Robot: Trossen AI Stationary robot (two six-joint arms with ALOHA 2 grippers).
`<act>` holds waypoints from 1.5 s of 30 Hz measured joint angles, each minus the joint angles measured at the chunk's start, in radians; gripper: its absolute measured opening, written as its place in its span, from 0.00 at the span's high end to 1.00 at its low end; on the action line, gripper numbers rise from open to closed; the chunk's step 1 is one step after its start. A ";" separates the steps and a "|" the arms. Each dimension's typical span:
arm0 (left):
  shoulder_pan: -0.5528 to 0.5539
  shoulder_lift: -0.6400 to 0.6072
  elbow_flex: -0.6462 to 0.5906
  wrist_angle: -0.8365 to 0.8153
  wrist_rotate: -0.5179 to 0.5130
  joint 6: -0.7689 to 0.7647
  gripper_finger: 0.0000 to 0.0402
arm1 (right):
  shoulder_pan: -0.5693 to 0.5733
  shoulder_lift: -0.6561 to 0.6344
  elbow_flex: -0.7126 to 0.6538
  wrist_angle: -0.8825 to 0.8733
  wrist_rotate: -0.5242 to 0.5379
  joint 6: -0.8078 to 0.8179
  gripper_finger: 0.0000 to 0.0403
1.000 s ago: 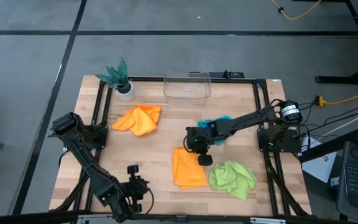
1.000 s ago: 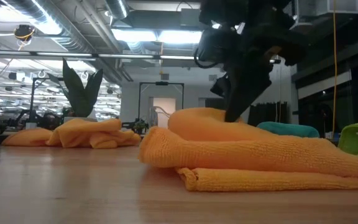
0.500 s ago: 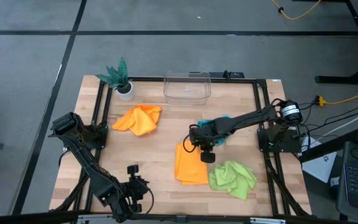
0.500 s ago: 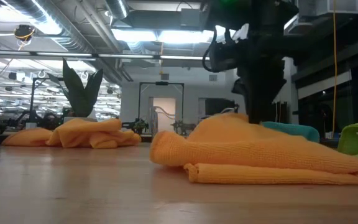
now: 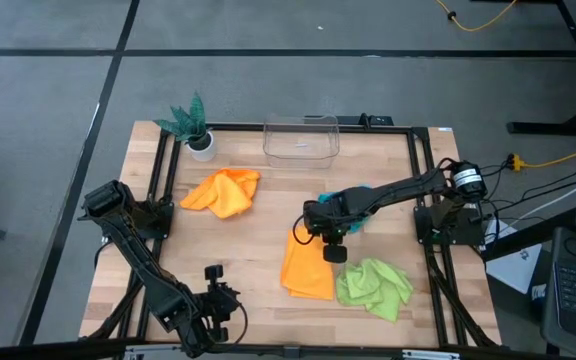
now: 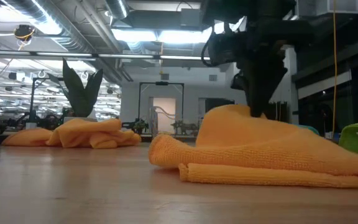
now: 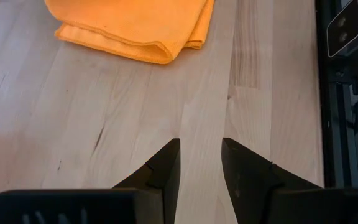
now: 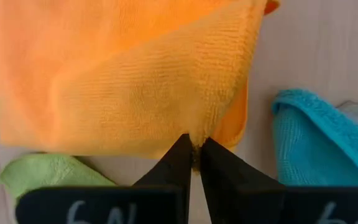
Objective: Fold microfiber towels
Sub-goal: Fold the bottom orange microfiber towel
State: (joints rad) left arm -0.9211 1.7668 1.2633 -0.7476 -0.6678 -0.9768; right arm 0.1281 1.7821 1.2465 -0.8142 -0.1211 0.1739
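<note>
High view: the right gripper (image 5: 315, 232) is hanging over the middle of the table (image 5: 258, 250), its fingers pinching the far edge of the folded orange towel (image 5: 307, 267). This towel is lying near the front of the table, with the lime green towel (image 5: 374, 284) just beside it on the right. The teal-blue towel (image 5: 352, 193) is showing behind the right arm. The second orange towel (image 5: 223, 191) is lying crumpled toward the far left, near the potted plant (image 5: 193, 122). A clear container (image 5: 301, 138) is sitting at the far edge. The left gripper (image 5: 213, 274) is waiting at the front left, well apart from the towels.

Low view: the right gripper (image 6: 258, 112) is coming down from above and gripping the raised top of the folded orange towel (image 6: 260, 152). The second orange towel (image 6: 82, 132) is lying farther back on the left.

Left wrist view: the left gripper (image 7: 200, 162) is hovering above bare wood, its fingers (image 7: 166, 168) standing partly apart and holding nothing. The folded orange towel (image 7: 135, 25) is lying ahead of it.

Right wrist view: the right gripper (image 8: 192, 160) is clamping narrowly on a fold of the orange towel (image 8: 123, 74). The teal-blue towel (image 8: 325, 140) and the lime green towel (image 8: 55, 174) are lying on either side.
</note>
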 joint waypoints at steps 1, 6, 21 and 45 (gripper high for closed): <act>0.000 0.000 0.000 0.000 0.000 0.000 0.73 | 0.000 0.000 0.000 0.001 0.000 -0.014 0.91; 0.000 0.000 0.000 0.000 0.000 0.001 0.73 | 0.001 0.000 0.000 -0.006 0.008 0.005 0.91; 0.000 0.000 0.000 0.000 0.000 0.001 0.73 | -0.001 0.000 -0.001 0.005 0.111 0.064 0.48; 0.010 0.000 0.000 0.001 -0.027 -0.008 0.73 | 0.386 0.047 -0.117 0.708 0.647 0.450 0.56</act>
State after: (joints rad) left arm -0.9112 1.7668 1.2633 -0.7469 -0.6945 -0.9850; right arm 0.5136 1.8295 1.1293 -0.1066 0.5255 0.6244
